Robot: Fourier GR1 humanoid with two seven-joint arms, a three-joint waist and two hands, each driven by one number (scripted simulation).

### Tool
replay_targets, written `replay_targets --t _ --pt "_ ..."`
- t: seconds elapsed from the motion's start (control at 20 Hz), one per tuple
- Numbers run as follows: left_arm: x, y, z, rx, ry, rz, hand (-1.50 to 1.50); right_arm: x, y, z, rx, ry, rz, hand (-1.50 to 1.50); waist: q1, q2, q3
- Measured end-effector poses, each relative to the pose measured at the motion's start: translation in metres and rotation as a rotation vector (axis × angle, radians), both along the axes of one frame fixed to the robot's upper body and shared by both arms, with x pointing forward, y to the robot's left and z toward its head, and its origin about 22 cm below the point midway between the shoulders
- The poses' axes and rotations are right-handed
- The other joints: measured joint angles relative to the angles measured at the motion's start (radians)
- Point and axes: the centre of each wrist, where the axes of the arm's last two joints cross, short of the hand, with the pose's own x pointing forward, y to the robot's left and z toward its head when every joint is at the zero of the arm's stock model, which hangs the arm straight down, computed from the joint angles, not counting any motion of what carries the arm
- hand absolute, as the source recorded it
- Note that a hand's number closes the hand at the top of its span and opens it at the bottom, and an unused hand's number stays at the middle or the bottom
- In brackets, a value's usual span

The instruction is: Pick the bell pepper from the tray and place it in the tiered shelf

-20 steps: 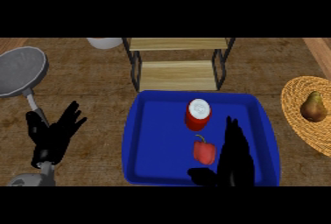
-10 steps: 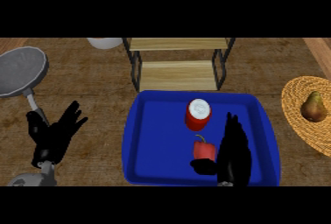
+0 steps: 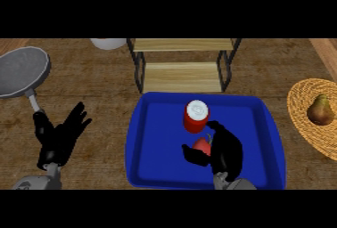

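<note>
The step in hand is the grasp: the right hand (image 3: 223, 149) sits inside the blue tray (image 3: 153, 147) with its fingers and thumb curled around the red bell pepper (image 3: 201, 145), which shows only as a small red patch between thumb and palm, so the hold looks made or nearly made, though most of the pepper is hidden. The pepper lies in the lower middle of the tray, apparently not yet lifted off its floor. Just beside it, at about 11 o'clock from it, stands a red can (image 3: 195, 116) with a white top, close enough that I judge the lift should go straight up to avoid knocking it. The next move then calls for carrying the pepper toward 12 o'clock, over the tray's far wall, to the tiered shelf (image 3: 183, 75), whose two pale wooden boards in a dark wire frame carry nothing that can be seen. At 3 o'clock a woven basket (image 3: 306, 98) holds a pear (image 3: 320, 110). At 9 o'clock the left hand (image 3: 60, 138) rests open on the worktop (image 3: 99, 89), fingers up, near a grey pan (image 3: 21, 72); a white bowl (image 3: 108, 42) peeks in at 11 o'clock.
</note>
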Motion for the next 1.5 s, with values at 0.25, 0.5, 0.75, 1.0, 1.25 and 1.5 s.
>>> replay_targets --t 0.25,0.5,0.75,1.0,1.25,1.5 --pt "-0.002 0.004 -0.001 -0.003 -0.005 0.003 0.0 -0.004 0.007 -0.003 0.021 -0.006 0.047 1.5 -0.005 -0.002 -0.002" --pt "0.001 0.005 0.001 -0.005 -0.007 -0.014 0.0 -0.003 0.032 0.0 0.027 -0.019 0.17 1.5 0.005 0.001 -0.002" --pt "0.01 -0.007 0.005 -0.01 -0.023 -0.054 0.0 0.007 0.069 0.017 0.026 0.043 0.448 1.5 0.049 0.015 -0.002" --pt "0.008 -0.003 0.005 -0.009 -0.011 -0.049 0.0 0.005 0.105 0.061 0.054 -0.051 0.616 1.5 0.042 0.009 -0.002" --pt "0.004 -0.002 0.003 -0.007 0.012 -0.023 0.0 0.0 0.123 0.121 0.066 -0.267 0.678 1.5 0.022 0.001 -0.002" --pt "0.001 0.007 0.002 0.003 0.019 -0.013 0.0 -0.004 0.13 0.181 0.055 -0.463 0.663 1.5 0.005 -0.006 -0.003"
